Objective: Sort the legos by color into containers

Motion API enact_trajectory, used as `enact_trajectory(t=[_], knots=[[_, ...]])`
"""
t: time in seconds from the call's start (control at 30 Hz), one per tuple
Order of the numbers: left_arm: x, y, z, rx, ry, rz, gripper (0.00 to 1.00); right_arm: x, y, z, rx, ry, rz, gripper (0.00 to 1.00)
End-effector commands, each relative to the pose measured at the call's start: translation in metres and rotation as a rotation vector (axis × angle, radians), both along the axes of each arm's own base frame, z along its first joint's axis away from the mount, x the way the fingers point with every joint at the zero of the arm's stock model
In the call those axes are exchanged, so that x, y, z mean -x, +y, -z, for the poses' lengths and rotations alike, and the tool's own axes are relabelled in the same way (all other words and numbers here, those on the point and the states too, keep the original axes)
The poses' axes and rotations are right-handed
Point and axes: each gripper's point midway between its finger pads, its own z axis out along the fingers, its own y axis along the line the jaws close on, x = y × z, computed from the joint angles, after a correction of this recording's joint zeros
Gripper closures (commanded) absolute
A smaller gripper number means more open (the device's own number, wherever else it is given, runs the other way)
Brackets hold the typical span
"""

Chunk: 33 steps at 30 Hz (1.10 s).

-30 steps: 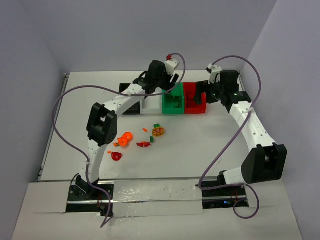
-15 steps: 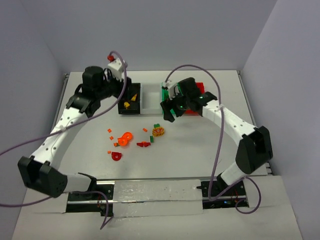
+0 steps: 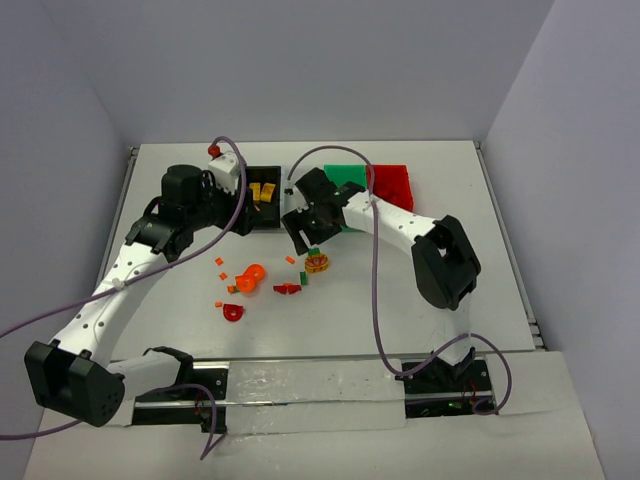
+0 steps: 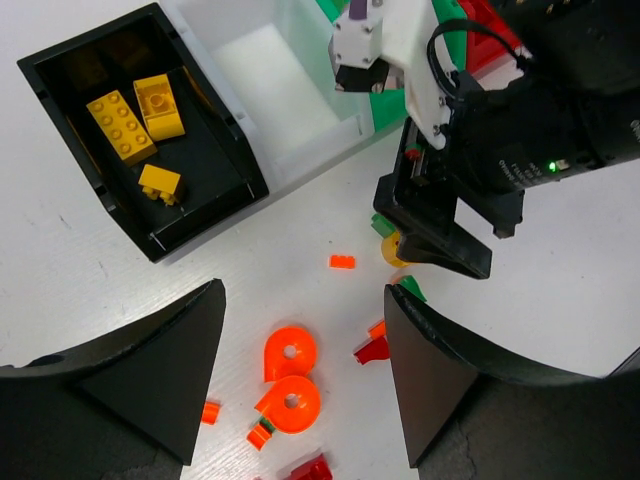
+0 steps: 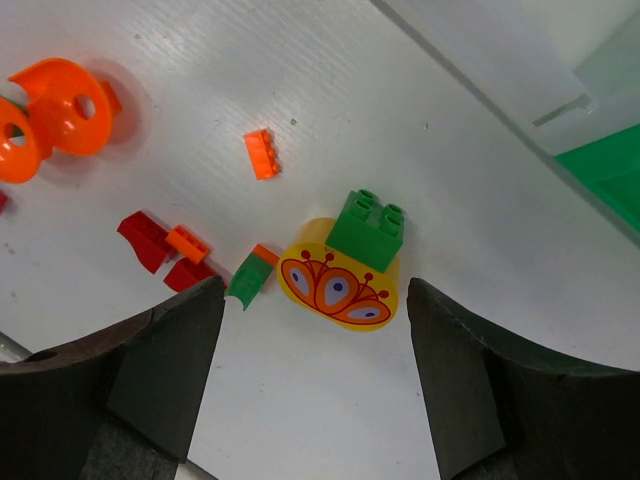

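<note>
Overhead, both arms reach over the middle of the white table [image 3: 400,320], near the row of bins at its far side.

Left gripper [image 4: 302,300]: the jaws are spread wide and grip nothing. It hangs above two orange round pieces [image 4: 290,355] that lie on the table on the near side of the bins.

Black bin [image 4: 205,165]: it stands at the left end of the row and holds three yellow bricks [image 4: 120,125]. The white bin [image 4: 310,150] stands against its right side. The green bin [image 3: 345,175] and red bin [image 3: 392,185] continue the row to the right, partly hidden by the right arm.

Right gripper [image 5: 315,288]: the jaws are likewise wide apart and hold nothing. It is poised over a yellow rounded piece [image 5: 335,295] with a painted pattern, and a green brick [image 5: 366,230] rests on that piece's far edge.

Loose legos: to the left of the yellow piece lie a green sloped piece [image 5: 248,280], a small orange brick [image 5: 262,154] and several red pieces [image 5: 150,240]. All are on the table, outside the bins.
</note>
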Motion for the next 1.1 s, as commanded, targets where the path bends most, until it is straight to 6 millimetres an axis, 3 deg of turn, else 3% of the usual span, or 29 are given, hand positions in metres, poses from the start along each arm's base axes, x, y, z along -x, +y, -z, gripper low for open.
enact_trajectory(t=[0.0,0.43,0.7,0.93,1.07], knots=[[-0.004,0.002,-0.018,0.017,-0.045,-0.018,0.26,-0.007,-0.002,-0.001,0.043,-0.012,0.079,0.21],[-0.005,0.003,-0.018,0.021,-0.038,-0.026,0.27,-0.017,-0.003,0.032,0.096,0.029,0.13,0.29],[-0.003,0.005,-0.011,0.008,-0.032,-0.033,0.26,-0.013,-0.003,0.043,0.088,0.067,0.134,0.5],[-0.002,0.007,-0.008,-0.006,-0.027,-0.033,0.26,-0.006,-0.013,0.045,0.108,0.067,0.133,0.53],[-0.001,0.008,-0.009,-0.013,-0.03,-0.032,0.26,-0.004,-0.018,0.051,0.132,0.063,0.126,0.48]])
